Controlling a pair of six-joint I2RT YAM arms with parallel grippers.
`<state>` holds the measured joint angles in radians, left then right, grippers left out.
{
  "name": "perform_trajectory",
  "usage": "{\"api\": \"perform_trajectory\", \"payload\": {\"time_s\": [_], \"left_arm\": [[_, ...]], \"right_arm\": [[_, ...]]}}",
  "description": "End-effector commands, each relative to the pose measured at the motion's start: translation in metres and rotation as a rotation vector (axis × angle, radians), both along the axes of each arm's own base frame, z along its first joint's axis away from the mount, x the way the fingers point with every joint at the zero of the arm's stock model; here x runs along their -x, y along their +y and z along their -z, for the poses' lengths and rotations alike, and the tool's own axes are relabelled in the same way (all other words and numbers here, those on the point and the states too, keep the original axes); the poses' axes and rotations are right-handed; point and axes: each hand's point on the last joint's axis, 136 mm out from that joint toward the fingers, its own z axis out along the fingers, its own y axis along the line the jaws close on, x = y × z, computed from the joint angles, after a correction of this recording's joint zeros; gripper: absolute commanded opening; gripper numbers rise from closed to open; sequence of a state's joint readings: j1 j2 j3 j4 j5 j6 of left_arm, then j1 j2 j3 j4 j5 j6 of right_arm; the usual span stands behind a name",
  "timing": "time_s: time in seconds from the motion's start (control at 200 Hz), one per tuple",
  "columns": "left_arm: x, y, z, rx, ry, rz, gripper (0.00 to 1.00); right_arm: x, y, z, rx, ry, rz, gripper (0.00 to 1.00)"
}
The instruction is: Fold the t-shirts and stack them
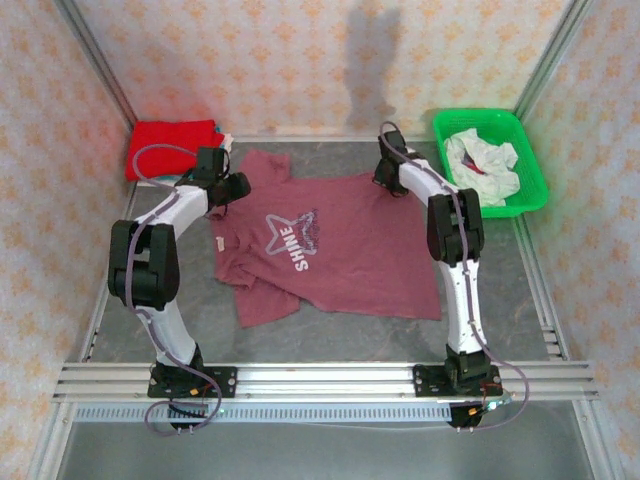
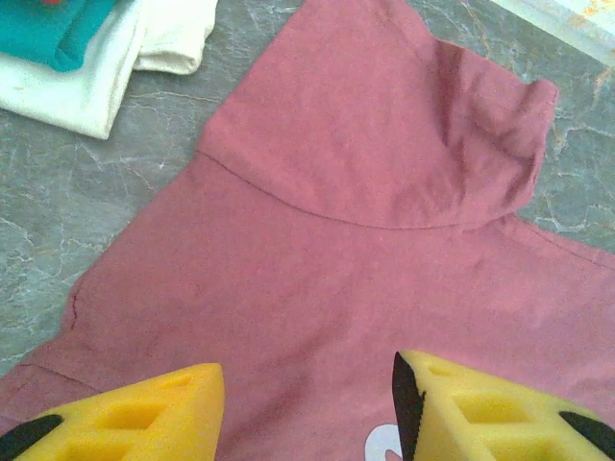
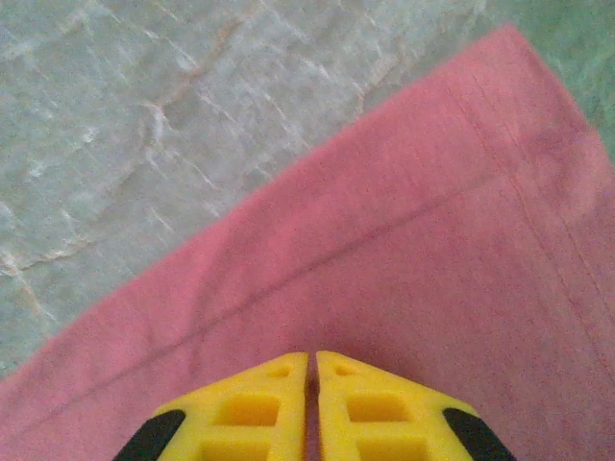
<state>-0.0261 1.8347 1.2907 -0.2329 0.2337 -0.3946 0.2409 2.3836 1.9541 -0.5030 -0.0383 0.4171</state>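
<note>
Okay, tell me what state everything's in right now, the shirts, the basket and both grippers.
maroon t-shirt: spread flat, print up, unfolded.
red t-shirt: folded, far left corner.
white t-shirt: folded.
teal t-shirt: folded, atop the white.
green basket: holds crumpled white cloth.
left gripper: open above maroon t-shirt.
right gripper: shut, seemingly pinching its edge.

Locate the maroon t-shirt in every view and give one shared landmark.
Top external: maroon t-shirt spread flat at centre, print facing up.
Left wrist: covers most of the frame, sleeve at top.
Right wrist: lower right, edge running diagonally.
Shared landmark: the grey marbled tabletop beside the cloth.
</note>
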Motion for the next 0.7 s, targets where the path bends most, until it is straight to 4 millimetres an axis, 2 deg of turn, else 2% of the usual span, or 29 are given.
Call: {"api": "perform_trajectory", "payload": {"time_s": [0.0,0.06,0.16,0.18,0.2,0.305,0.5,0.696], "left_arm": [[0.013,0.000,0.009,-0.023,0.059,0.028,0.50],[0.014,-0.005,0.017,0.000,0.078,0.041,0.50],[0.009,-0.012,0.031,0.012,0.109,0.066,0.48],[0.008,-0.013,0.029,0.012,0.106,0.070,0.48],[0.007,-0.014,0.043,0.013,0.139,0.070,0.47],[-0.004,-0.021,0.061,0.028,0.176,0.079,0.44],[-0.027,-0.030,0.082,0.048,0.208,0.082,0.43],[-0.044,-0.028,0.099,0.059,0.215,0.037,0.42]], "right_arm": [[0.010,0.012,-0.033,-0.010,-0.010,-0.050,0.15],[0.022,0.016,-0.046,-0.024,-0.025,-0.058,0.17],[0.047,0.020,-0.052,-0.022,-0.040,-0.069,0.18],[0.052,0.020,-0.051,-0.012,-0.039,-0.070,0.18],[0.056,0.019,-0.048,-0.003,-0.035,-0.069,0.18],[0.070,0.012,-0.033,0.035,0.012,-0.070,0.17],[0.066,0.009,-0.012,0.060,0.056,-0.073,0.16],[0.049,0.009,0.011,0.042,0.091,-0.056,0.17]]}}
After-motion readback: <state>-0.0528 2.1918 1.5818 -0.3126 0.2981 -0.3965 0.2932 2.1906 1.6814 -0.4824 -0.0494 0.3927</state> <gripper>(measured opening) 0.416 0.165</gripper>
